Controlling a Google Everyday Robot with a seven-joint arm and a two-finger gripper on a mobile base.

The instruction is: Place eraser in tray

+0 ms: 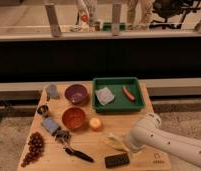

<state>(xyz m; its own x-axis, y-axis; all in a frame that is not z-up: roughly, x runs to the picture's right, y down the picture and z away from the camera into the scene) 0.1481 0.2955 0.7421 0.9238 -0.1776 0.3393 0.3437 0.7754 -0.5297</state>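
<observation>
Tabletop (96, 139) of pale wood filled the lower half of the frame, with things laid out in loose rows, probably so each could be reached singly.

White arm (166, 144) entered from the lower right corner. It bent at a rounded elbow right of centre, then angled down and left toward the near edge.

Green tray (119, 108) sat at the upper right of the table, open side up. It held a grey pad (105, 95) and a reddish stick (128, 92), with bare floor between them; room for one more item, I judged.

Purple bowl (76, 93) and orange bowl (74, 118) stood left of the tray, well clear of the arm's line.

Eraser (117, 160), a dark flat block, lay at the bottom centre on the wood, well apart from the tray, so the task was not yet done.

Yellow object (114, 142) lay just above the eraser.

Gripper (125, 146) was at the arm's lower left end, low over the table, just beside the yellow object and near the eraser. Whether it was open or closed I could not tell, nor whether it touched anything.
</observation>
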